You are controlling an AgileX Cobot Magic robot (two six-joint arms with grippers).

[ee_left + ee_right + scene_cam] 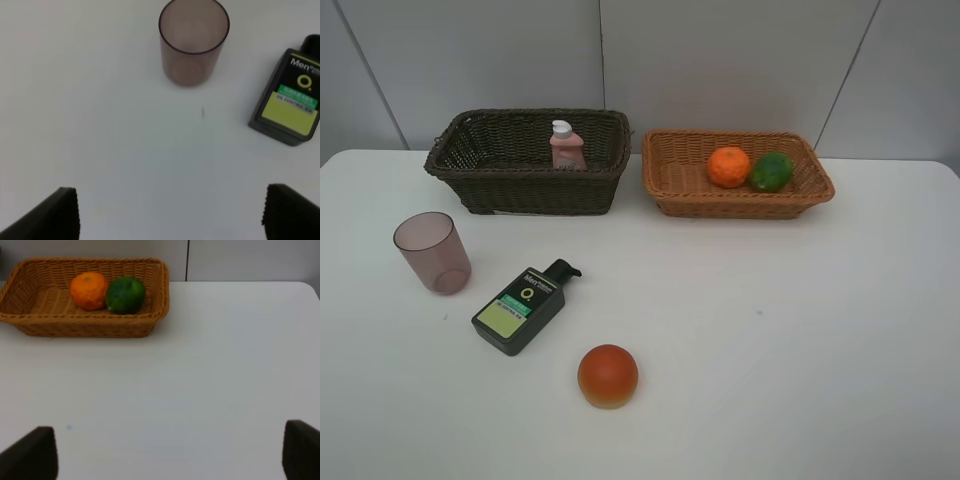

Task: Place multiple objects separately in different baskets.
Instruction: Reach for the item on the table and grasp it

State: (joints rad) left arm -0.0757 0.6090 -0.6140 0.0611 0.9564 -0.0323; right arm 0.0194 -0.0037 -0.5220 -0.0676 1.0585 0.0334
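Claws (170, 210) (170, 450) gape: 2 baskets (520, 190) (740, 205), 3 fruits (729, 166) (771, 171) (608, 376), 2 bottles (566, 148) (520, 312), 1 cup (432, 252).

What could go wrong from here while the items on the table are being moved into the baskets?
The red-orange fruit sits loose on the smooth table and may roll if nudged. The upright cup could tip if its rim is clipped. The pump bottle lies flat, so a grasp may slip off it.

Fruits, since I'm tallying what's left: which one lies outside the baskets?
The red-orange fruit, on the table; the orange and green fruit lie in the light tan basket.
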